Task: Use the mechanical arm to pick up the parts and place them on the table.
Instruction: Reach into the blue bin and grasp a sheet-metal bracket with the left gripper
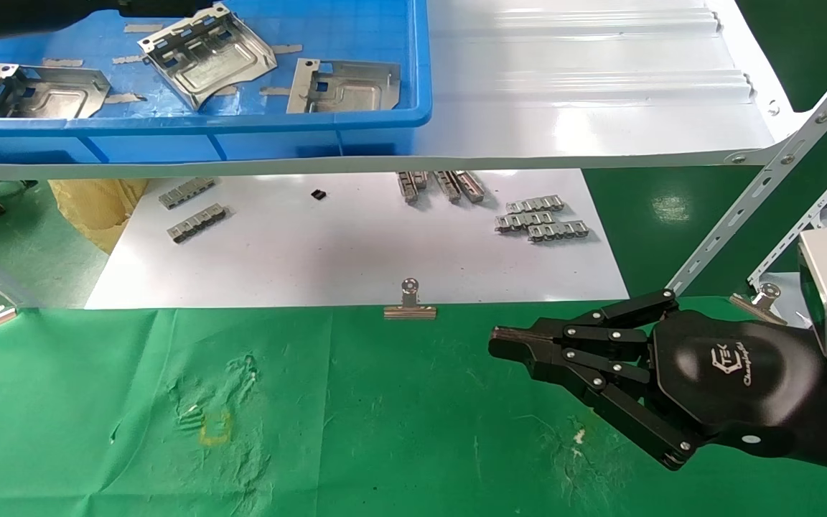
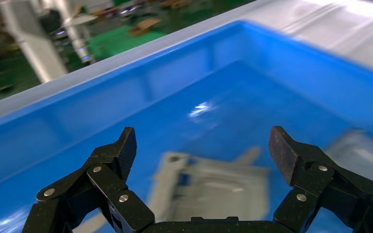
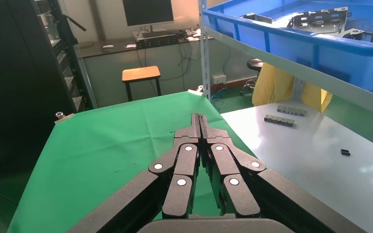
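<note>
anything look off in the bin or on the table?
One part in the blue bin sits tilted, propped off the floor with its corner raised, while the other two lie flat. The open left gripper is above the bin. The green cloth is wrinkled around a yellow mark. Nothing spilled.

Bright, even overhead light. Glare bands streak the glossy white sheet [image 1: 586, 79] toward 1 o'clock in head view. Soft shadows under the blue bin [image 1: 191, 140]. Left wrist view motion-blurred; a part [image 2: 213, 187] is smeared. Right wrist view sharp.
</note>
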